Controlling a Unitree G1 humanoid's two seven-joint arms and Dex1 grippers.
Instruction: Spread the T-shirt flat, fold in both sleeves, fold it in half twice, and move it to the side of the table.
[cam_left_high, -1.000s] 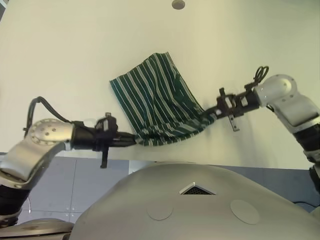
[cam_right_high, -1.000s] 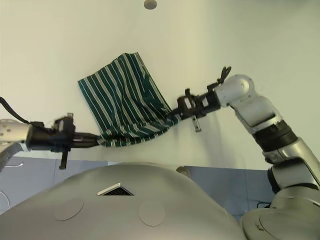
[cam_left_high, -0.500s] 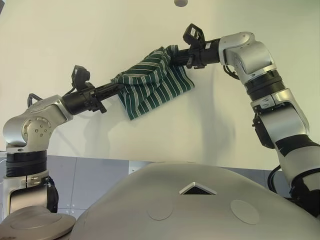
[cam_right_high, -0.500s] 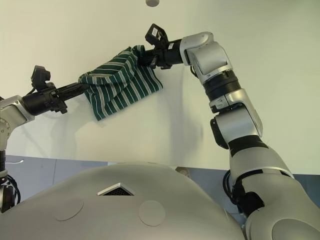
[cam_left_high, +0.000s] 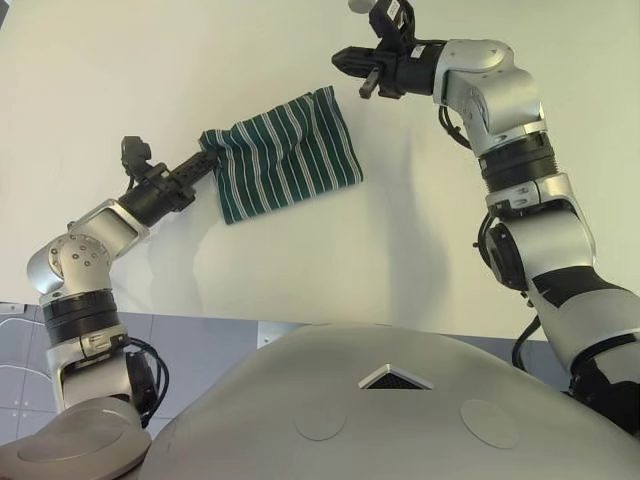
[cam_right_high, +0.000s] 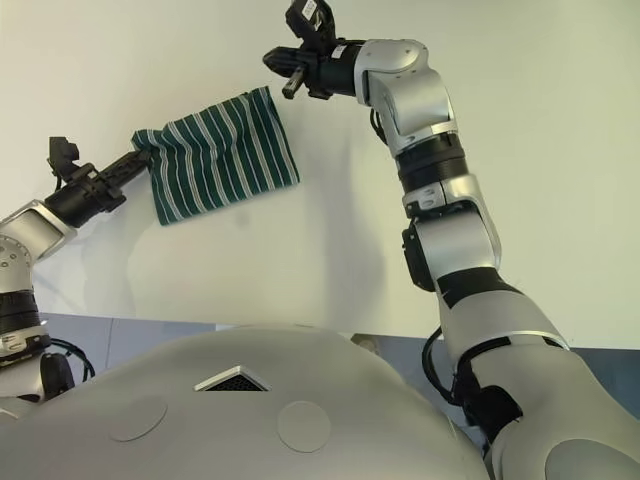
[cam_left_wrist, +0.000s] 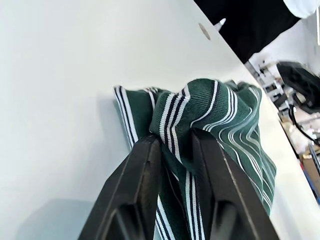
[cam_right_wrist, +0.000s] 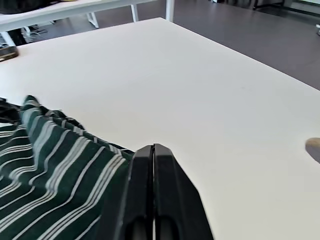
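Folded striped T-shirt (cam_left_high: 285, 150) lies on white table (cam_left_high: 420, 230). L gripper (cam_left_high: 205, 162) pinches shirt's left edge, cloth bunched btwn its fingers. R gripper (cam_left_high: 342, 57) hangs just past shirt's far right corner, fingers pressed together, empty. Round cap (cam_left_wrist: 204, 31) sits in tabletop beyond shirt.
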